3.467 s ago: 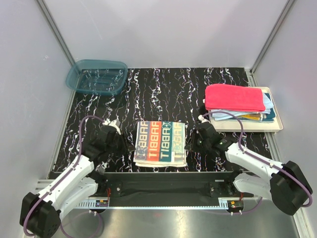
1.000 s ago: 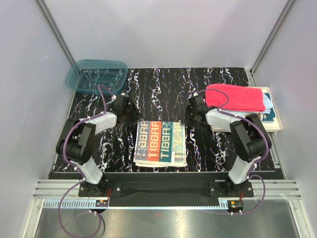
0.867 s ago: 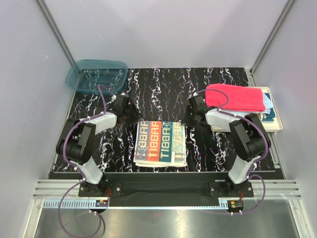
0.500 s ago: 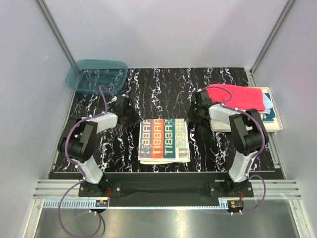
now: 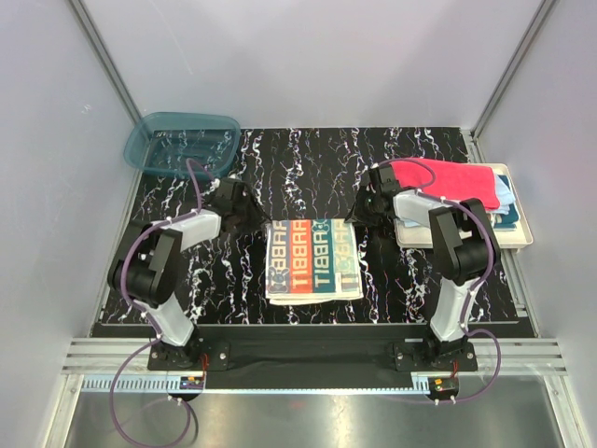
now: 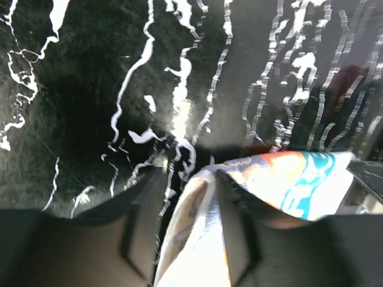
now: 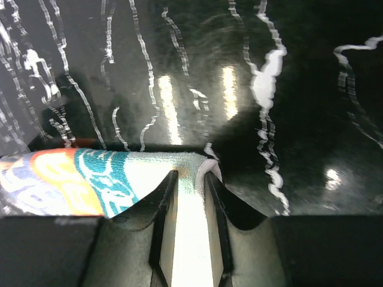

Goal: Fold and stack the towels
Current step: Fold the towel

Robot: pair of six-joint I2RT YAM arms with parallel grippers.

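Observation:
The red/teal lettered towel (image 5: 313, 261) lies folded flat on the black marbled table. My left gripper (image 5: 246, 219) is at its far left corner. In the left wrist view the left gripper (image 6: 188, 179) stands open around that corner, with a dark gap beside the left finger (image 6: 143, 227). My right gripper (image 5: 358, 214) is at the far right corner. In the right wrist view the right gripper (image 7: 190, 176) is shut on the lettered towel (image 7: 108, 179), and cloth fills its narrow gap. A plain red-pink towel (image 5: 443, 185) tops the stack of towels on the tray.
The cream tray (image 5: 522, 235) stands at the right edge, with a light blue towel (image 5: 505, 191) showing under the red-pink one. A translucent teal bin (image 5: 182, 145) sits at the far left corner. Grey walls enclose the table.
The lettered towel has shifted a little right and away from the bases. Both grippers closed on its far corners and have since widened, the left clearly more.

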